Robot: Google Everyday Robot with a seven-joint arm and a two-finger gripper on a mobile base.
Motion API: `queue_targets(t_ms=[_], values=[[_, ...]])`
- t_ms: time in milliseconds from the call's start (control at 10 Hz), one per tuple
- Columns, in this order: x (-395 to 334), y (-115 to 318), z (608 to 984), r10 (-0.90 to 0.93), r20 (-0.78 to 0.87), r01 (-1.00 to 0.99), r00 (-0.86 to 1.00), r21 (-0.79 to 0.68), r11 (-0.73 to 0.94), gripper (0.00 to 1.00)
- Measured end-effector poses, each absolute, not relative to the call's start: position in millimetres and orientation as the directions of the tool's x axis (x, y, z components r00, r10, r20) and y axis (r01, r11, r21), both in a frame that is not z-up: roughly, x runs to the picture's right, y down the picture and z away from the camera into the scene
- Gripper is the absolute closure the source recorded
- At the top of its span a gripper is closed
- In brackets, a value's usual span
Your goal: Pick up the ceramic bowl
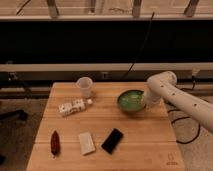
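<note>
Treat the bowl (130,100), right of centre over the table (150,142), as stiff, heavyish, slick and chippable, pinching its rim by the gripper (145,103) at its right edge, grip state impossible to tell.

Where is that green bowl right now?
In the camera view, the ceramic bowl is over the right half of the wooden table, right of the white cup, with the gripper at its right rim.

light: dim and warm, coming from above | table (145,147): the brightest part | wall (100,45) behind: a wide black band | shadows: soft and small, under the ceramic bowl (130,100) | glare: faint shine inside the bowl | gripper (143,103): at the bowl's right rim, partly in shade
</note>
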State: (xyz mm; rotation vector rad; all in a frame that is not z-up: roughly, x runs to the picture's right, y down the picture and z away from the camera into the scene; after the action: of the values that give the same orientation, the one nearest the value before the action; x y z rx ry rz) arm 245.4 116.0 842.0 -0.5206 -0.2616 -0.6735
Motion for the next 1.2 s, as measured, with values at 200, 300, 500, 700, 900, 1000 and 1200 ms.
queue_targets(t_ms=[200,300,500,700,900,1000,1200], values=[[245,111,840,-0.531,0.393,0.658,0.751,-0.369,0.657,1.0],[244,110,840,-0.534,0.394,0.661,0.748,-0.369,0.654,1.0],[244,105,838,-0.54,0.395,0.667,0.743,-0.366,0.649,1.0],[243,101,836,-0.548,0.396,0.674,0.737,-0.362,0.645,1.0],[242,99,835,-0.553,0.398,0.679,0.732,-0.359,0.64,1.0],[241,98,834,-0.555,0.398,0.681,0.73,-0.357,0.639,1.0],[241,96,833,-0.562,0.4,0.687,0.724,-0.355,0.634,1.0]])
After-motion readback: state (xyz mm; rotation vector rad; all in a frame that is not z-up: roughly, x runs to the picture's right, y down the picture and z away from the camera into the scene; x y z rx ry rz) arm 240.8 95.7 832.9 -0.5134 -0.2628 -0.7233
